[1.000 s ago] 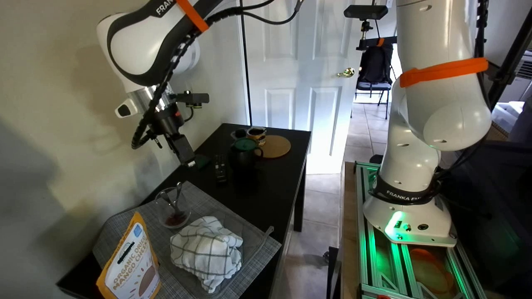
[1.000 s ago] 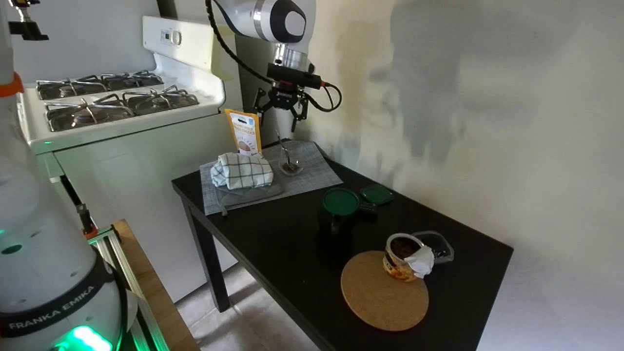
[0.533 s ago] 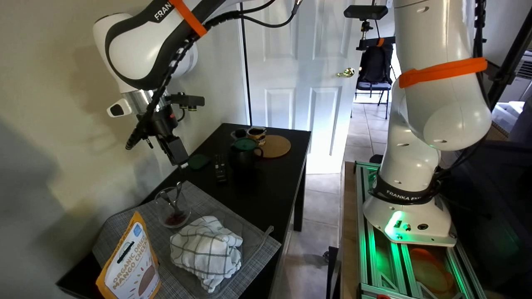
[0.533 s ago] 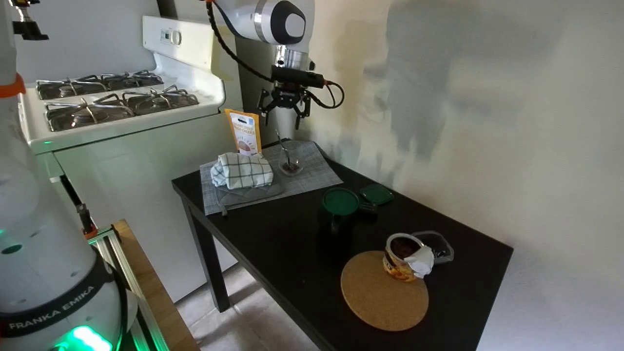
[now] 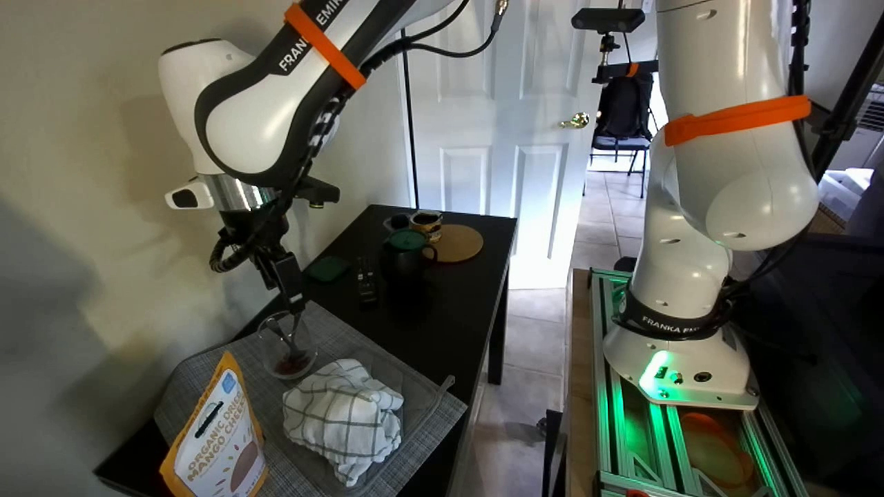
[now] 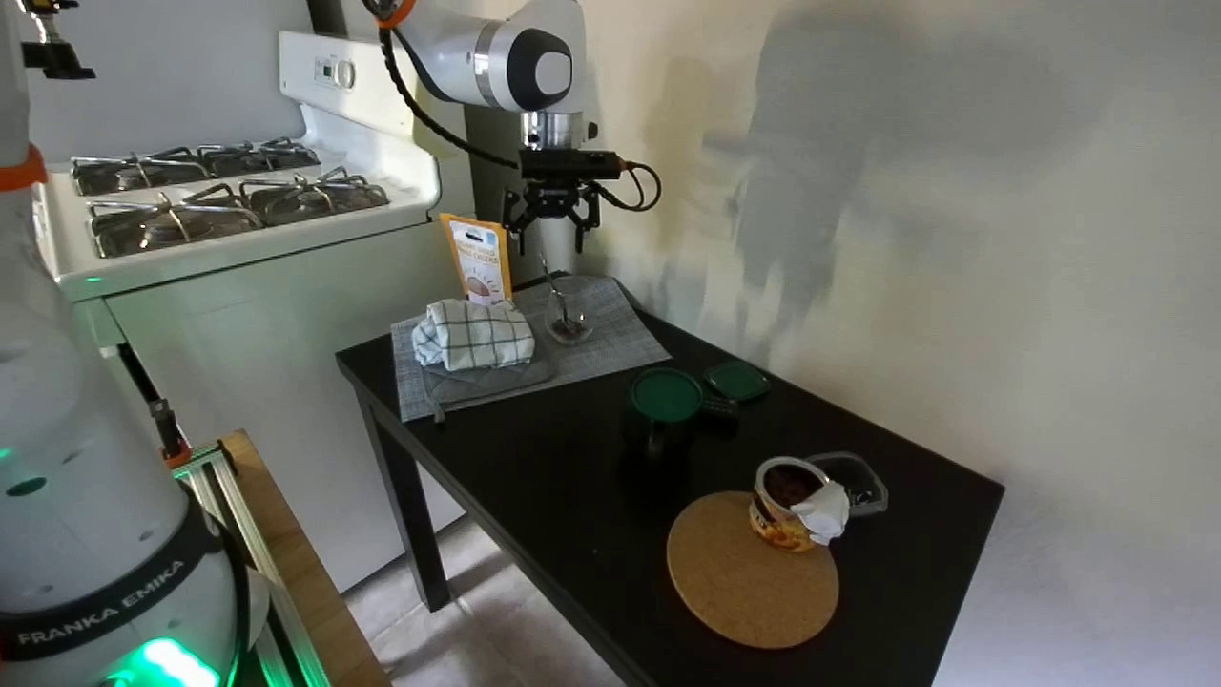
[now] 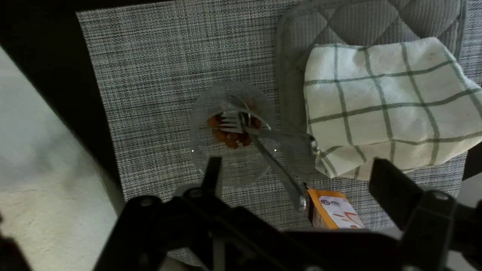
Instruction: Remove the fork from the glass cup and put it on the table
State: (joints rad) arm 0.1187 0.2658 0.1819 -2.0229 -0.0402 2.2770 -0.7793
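The glass cup (image 7: 235, 165) is a clear tumbler with reddish-brown pieces in its bottom; it also shows in both exterior views (image 5: 273, 355) (image 6: 578, 327). The fork (image 7: 230, 122) leans in it, tines down, its handle slanting out over the rim. A second metal handle (image 7: 280, 171) sticks out beside it; its lower end is hard to make out. My gripper (image 7: 297, 161) is open and empty, above the cup; the handle ends lie between its fingers in the wrist view. In both exterior views the gripper (image 5: 295, 308) (image 6: 550, 246) points down. The black table (image 5: 428, 331) bears all this.
A white checked cloth (image 5: 342, 414) lies on a grey pad beside the cup. An orange-edged pouch (image 5: 224, 442) stands near the cup. A green-lidded dark mug (image 6: 666, 396), an open food tub (image 6: 787, 501) and a round cork board (image 6: 754, 582) are farther along. A wall (image 6: 858, 239) runs behind.
My gripper has come down toward the cup and turned more upright, with its fingers now near the utensil handles. It has stayed open. The cup and its contents have not moved.
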